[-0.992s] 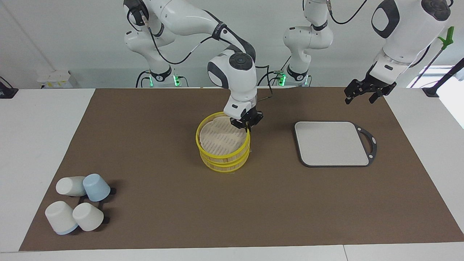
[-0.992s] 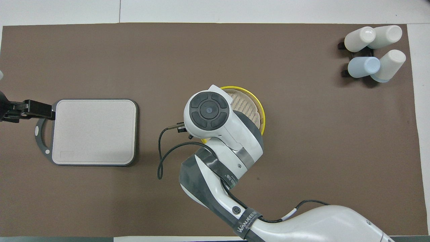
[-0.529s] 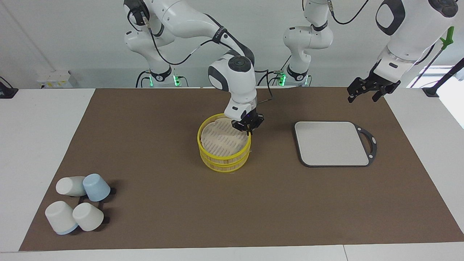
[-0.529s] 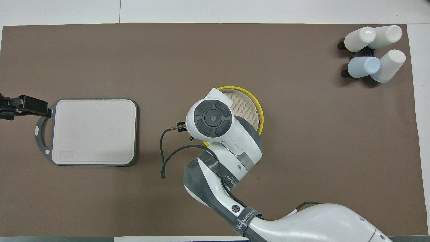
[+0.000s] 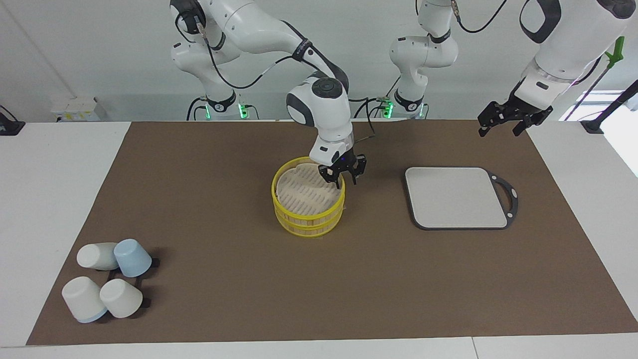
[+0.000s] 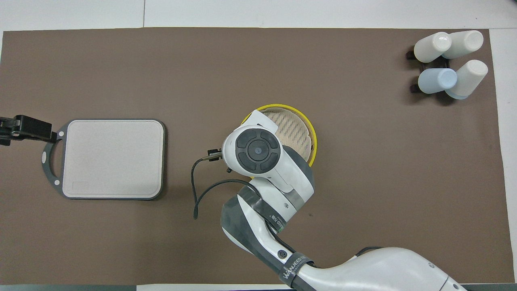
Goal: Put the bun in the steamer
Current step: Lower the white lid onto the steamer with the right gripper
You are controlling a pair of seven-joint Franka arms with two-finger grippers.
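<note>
Bun: not in sight anywhere on the mat. Could be under the lid, can't tell.

Going across the facing view:
- Cups point(image 5: 107, 279): four, in the mat corner at the right arm's end, by the edge away from the robots. Well apart from the action.
- Steamer point(image 5: 309, 219): mid-mat, upright, w/ lid point(image 5: 304, 192) seated flat inside the top rim. Round, so no long axis to line up with.
- R gripper point(image 5: 345, 179): fingers spread, pinching nothing. It's just over the steamer rim on the part toward the left arm's end, pointing down. Overhead its wrist covers that part of the rim point(image 6: 313, 133).
- Board point(image 5: 456, 197): bare, toward the left arm's end.
- L gripper point(image 5: 508, 122): fingers look spread and empty. It waits up over the board's handle end, left arm's end.

Key relation: steamer sits directly below R gripper, so the R arm is much the nearer. Prob next step is either lifting the lid or backing off.
</note>
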